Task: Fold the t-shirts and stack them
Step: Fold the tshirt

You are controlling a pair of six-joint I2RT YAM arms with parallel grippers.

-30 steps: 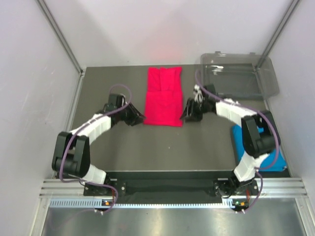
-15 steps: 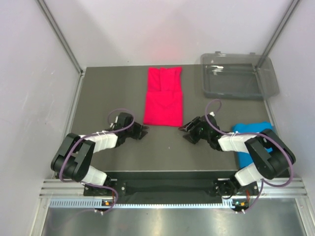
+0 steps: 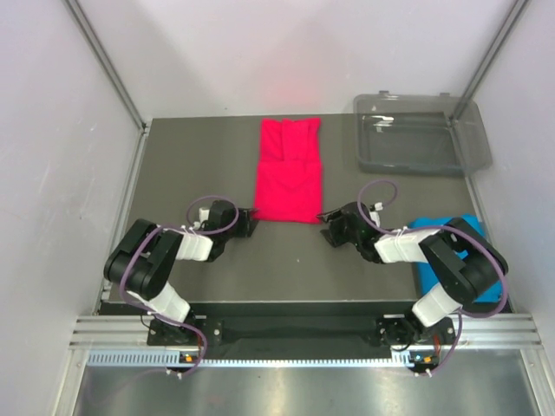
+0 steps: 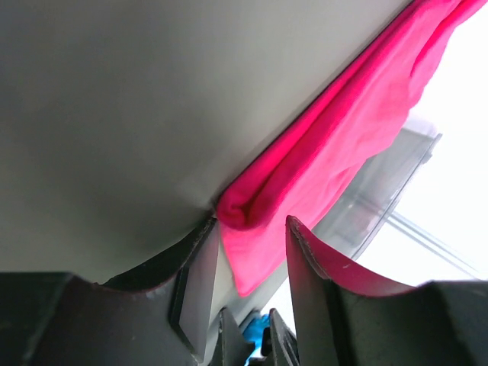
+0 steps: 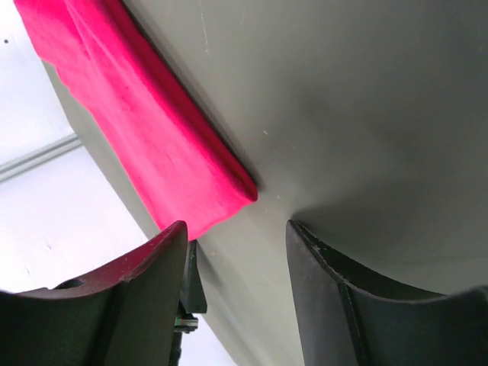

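Observation:
The crimson-pink t-shirt (image 3: 289,171) lies folded into a long strip on the dark table, running away from the arms. My left gripper (image 3: 249,224) is low at its near left corner. In the left wrist view the jaws (image 4: 252,223) stand open with the rolled corner of the pink t-shirt (image 4: 242,212) right at the tips. My right gripper (image 3: 328,228) is low at the near right corner, and its jaws (image 5: 236,227) are open with the pink corner (image 5: 229,194) just ahead and nothing between them. The sky blue t-shirt (image 3: 431,226) lies crumpled at the right edge, partly under the right arm.
A clear grey plastic tray (image 3: 468,143) stands at the back right corner. Grey walls close in the table on the left, back and right. The metal frame rail (image 3: 303,334) runs along the near edge by the arm bases.
Both grippers have dropped low to the table by the pink shirt's near corners. Both sets of jaws have opened a little wider.

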